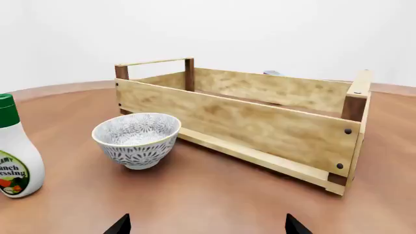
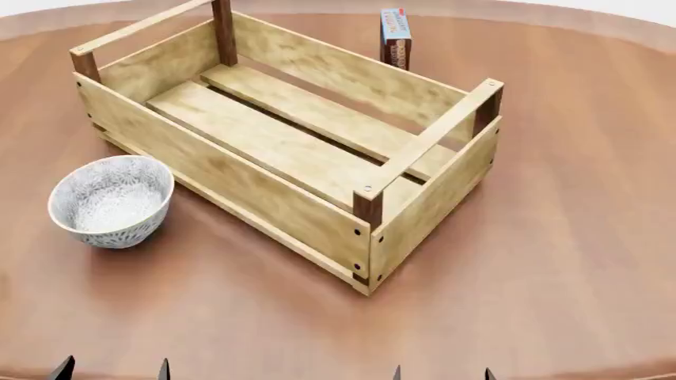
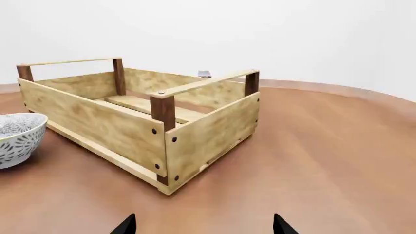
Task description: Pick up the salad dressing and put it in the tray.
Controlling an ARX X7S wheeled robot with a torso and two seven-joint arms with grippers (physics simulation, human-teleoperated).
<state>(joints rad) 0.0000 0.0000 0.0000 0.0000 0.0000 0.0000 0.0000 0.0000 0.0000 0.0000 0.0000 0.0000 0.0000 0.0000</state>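
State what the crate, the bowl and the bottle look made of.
Crate: pale unfinished-looking wood, grain showing, darker brown posts, dark round fastener heads at the corners. Bowl: probably glazed ceramic, grey-white with a fine printed pattern. Bottle: likely smooth white plastic, green cap, glossy printed label.

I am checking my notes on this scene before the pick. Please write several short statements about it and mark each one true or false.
1. The tray is empty. True.
2. The salad dressing lies on its side inside the tray. False: it stands upright on the table, outside the tray, seen only in the left wrist view.
3. The bowl sits on the table beside the tray. True.
4. The left gripper holds the salad dressing. False: its fingers are apart, with nothing between them.
5. The pudding box stands inside the tray. False: it stands behind the tray.
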